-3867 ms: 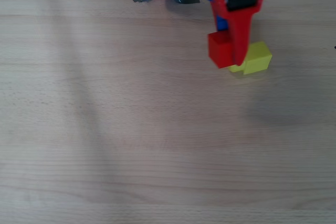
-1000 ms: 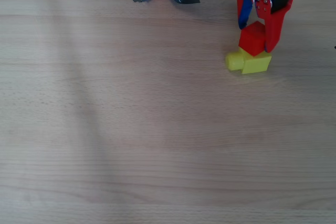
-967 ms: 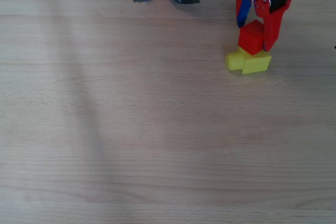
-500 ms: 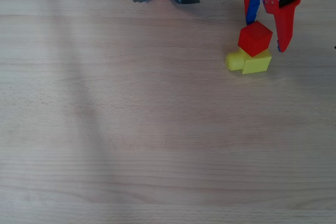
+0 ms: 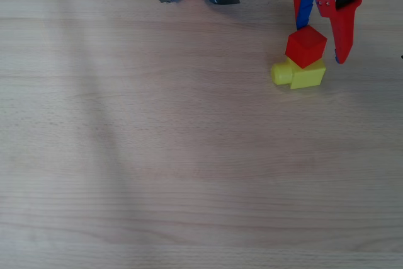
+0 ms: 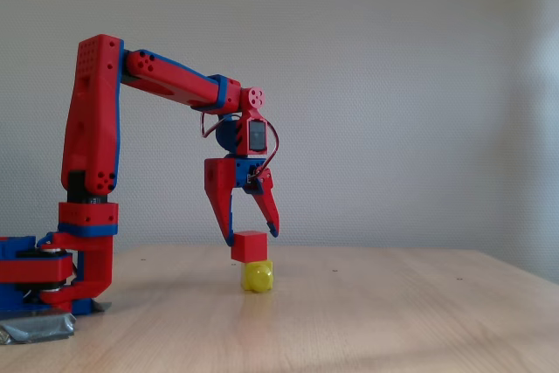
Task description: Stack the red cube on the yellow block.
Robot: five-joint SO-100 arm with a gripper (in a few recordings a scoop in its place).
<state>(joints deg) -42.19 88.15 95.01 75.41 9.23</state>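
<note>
We see the red cube resting on top of the yellow block, toward one o'clock on the wooden table in the overhead view. The block's round stud points to nine o'clock. The gripper stands spread apart and released, its fingers straddling the cube without clasping it, one at each side in the fixed view.

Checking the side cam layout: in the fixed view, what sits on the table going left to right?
Arm base → stack of red cube on yellow block, with the open end effector just above it.
</note>
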